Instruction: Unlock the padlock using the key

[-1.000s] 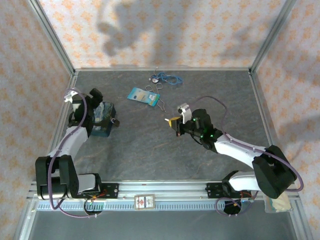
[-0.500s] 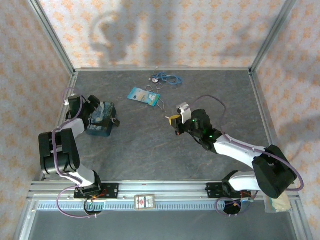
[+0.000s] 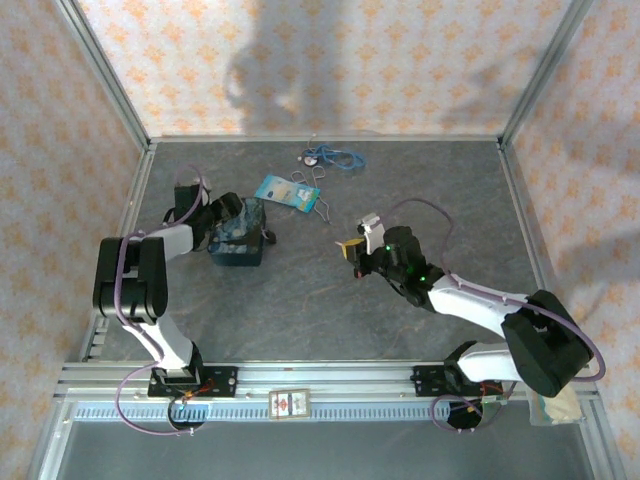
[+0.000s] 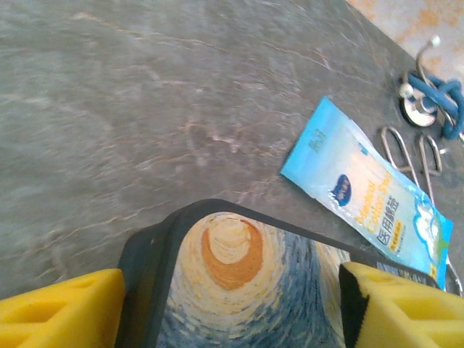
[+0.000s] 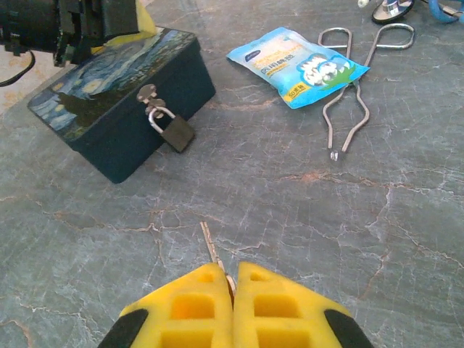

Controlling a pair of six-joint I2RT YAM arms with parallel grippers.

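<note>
The small dark padlock [image 5: 174, 130] with its silvery shackle hangs from the hasp on the front of the starry-night blue box [image 5: 119, 94], and shows as a dark speck [image 3: 268, 237] on the box's right side from above. My left gripper [image 4: 232, 308] is closing on the box [image 4: 232, 283], one yellow finger [image 4: 58, 308] on each side of the lid. My right gripper [image 5: 233, 279] is shut on the key [image 5: 210, 246], whose thin pale blade sticks out forward, pointing roughly at the box. From above, the right gripper [image 3: 350, 245] sits right of the box [image 3: 237, 232], well apart from it.
A light-blue packet [image 5: 297, 65] lies beyond the box [image 3: 287, 192], with bent metal wire loops [image 5: 348, 116] beside it. A blue cord with a round metal piece [image 3: 335, 157] lies near the back wall. Aluminium frame rails border the grey table.
The left gripper has pushed the blue box rightward, away from the left rail and toward the centre. The right gripper with the key has barely shifted.
</note>
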